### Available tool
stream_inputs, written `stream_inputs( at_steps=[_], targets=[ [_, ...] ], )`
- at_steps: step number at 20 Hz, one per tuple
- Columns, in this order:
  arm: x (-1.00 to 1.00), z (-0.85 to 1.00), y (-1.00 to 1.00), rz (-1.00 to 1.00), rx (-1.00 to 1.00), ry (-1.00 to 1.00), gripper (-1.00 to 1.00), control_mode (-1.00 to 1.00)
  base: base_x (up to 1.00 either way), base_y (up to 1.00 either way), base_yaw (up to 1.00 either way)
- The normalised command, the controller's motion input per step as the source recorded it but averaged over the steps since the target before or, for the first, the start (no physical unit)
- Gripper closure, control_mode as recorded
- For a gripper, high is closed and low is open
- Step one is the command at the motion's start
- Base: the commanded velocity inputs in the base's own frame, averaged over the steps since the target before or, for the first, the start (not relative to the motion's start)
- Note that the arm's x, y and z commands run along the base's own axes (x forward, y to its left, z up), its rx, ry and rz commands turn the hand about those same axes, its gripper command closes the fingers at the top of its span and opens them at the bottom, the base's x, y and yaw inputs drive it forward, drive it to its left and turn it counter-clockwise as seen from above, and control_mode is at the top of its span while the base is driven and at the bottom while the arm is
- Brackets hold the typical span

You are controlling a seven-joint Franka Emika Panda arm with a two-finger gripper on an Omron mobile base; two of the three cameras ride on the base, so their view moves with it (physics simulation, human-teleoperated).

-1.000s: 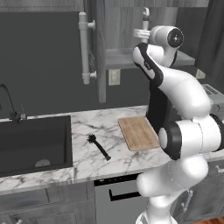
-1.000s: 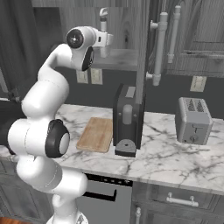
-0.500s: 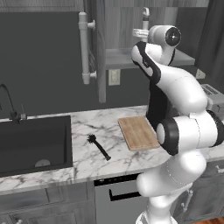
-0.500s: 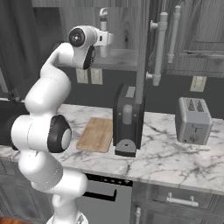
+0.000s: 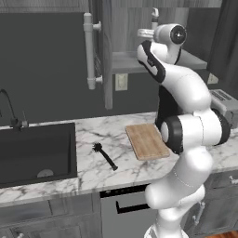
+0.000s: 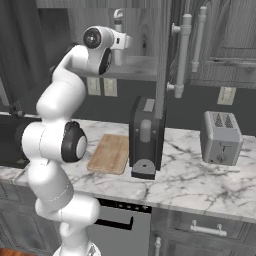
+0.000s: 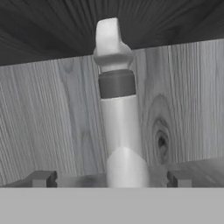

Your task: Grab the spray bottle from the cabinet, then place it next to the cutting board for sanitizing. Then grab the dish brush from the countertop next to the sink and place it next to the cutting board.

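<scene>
Standing upright right between the claw's (image 7: pixel 112 179) two spread-apart fingertips, the spray bottle (image 7: pixel 119 131) is not being squeezed.

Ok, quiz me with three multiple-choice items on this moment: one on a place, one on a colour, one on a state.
1. Where is the slim pale grey-white spray bottle?
A. on the grey wood-grain cabinet shelf
B. in the black sink
C. on the wooden board

2. What colour is the small round-headed dish brush?
A. white
B. black
C. red

3. How does the claw stand?
A. shut beside the bottle
B. holding the brush
C. open, a finger on each side of the bottle

Answers: 1 A, the bottle stands upright on the shelf. 2 B, it lies dark on the white marble countertop. 3 C, the hand view shows the fingertips wide apart with the bottle between.
</scene>
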Motion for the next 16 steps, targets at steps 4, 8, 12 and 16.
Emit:
stream_inputs(
  at_steps=[4,8,12,16],
  targets=[
    [0.23,0.00,0.00,0.00,0.00,0.00,-1.00,-1.00,0.00,0.00,0.00],
    [0.13,0.00,0.00,0.00,0.00,0.00,-1.00,-1.00,0.00,0.00,0.00],
    [0.01,0.00,-0.04,0.00,0.00,0.00,-1.00,-1.00,0.00,0.00,0.00],
    [0.05,0.00,-0.06,0.00,0.00,0.00,-1.00,-1.00,0.00,0.00,0.00]
  ],
)
